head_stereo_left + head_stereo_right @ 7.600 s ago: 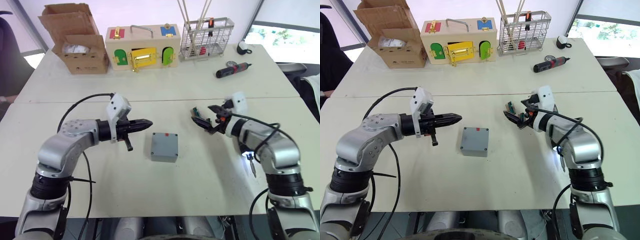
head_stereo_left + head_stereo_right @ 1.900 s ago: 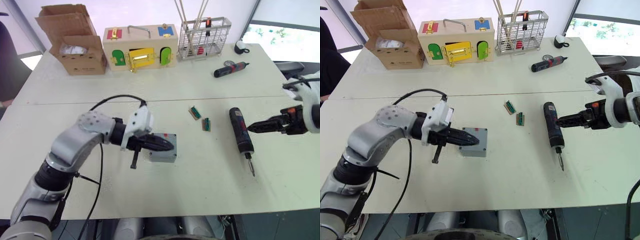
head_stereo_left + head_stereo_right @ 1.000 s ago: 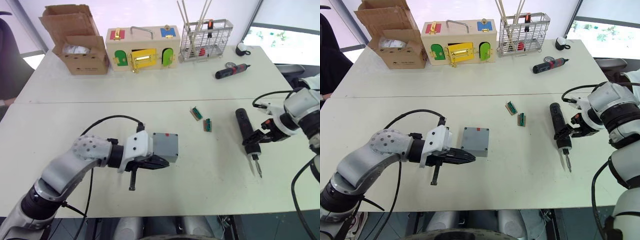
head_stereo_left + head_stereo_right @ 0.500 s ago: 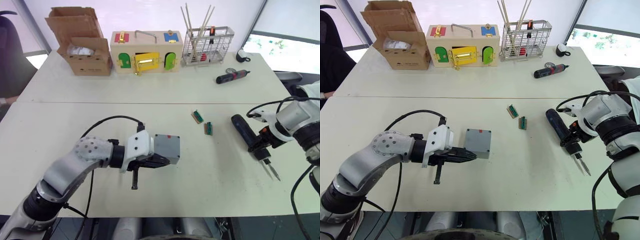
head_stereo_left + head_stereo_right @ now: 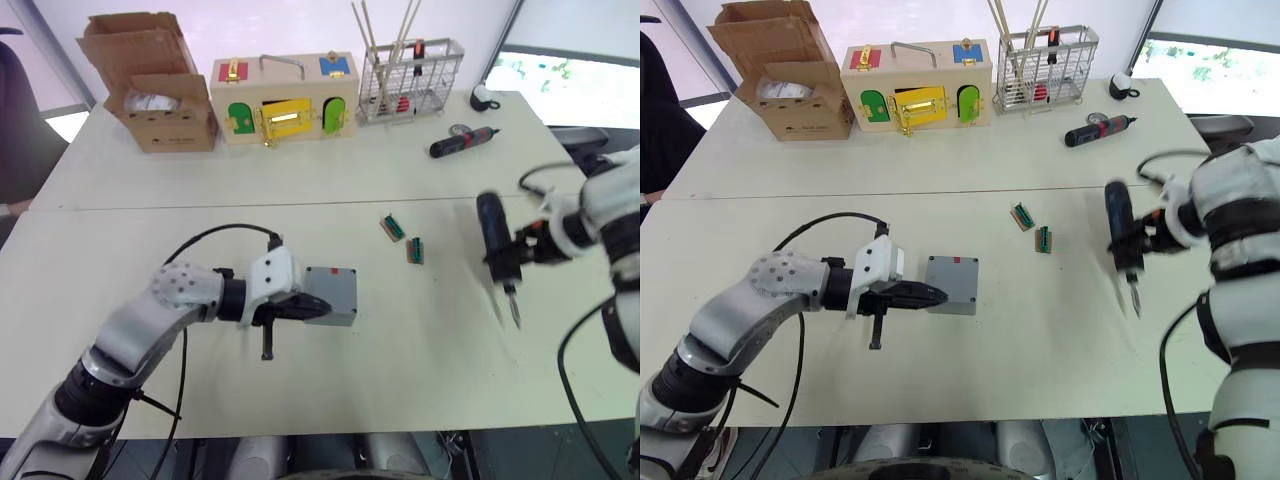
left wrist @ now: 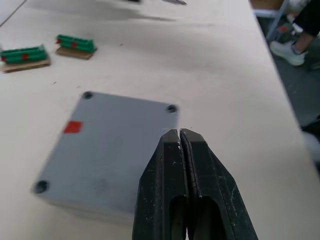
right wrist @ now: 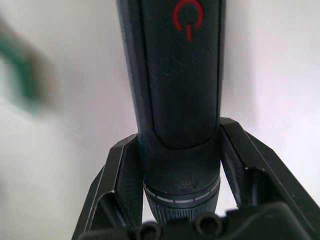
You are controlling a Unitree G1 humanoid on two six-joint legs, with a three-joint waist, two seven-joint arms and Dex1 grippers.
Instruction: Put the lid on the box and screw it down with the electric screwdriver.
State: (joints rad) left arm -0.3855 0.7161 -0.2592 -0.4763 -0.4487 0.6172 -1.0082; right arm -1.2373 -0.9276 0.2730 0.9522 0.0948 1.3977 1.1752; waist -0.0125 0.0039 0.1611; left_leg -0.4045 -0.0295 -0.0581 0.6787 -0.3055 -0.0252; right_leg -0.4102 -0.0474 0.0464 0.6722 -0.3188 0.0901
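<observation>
The small grey square plastic box (image 5: 331, 295), flat grey lid (image 6: 107, 150) already on it, sits mid-table. The thick dark cylindrical electric screwdriver (image 5: 494, 236) has risen off the white table (image 5: 400, 340) since a second ago, pinched in the right gripper (image 5: 512, 252), bit down. The left gripper (image 5: 312, 310), fingers pressed together, reaches forward, tips at the box's near edge.

The left hand (image 5: 318, 309) is reaching rightward with fingers pressed together, forearm low. The right hand (image 5: 1137, 243) is gripping with fingers closed on the screwdriver, raised at the right.
</observation>
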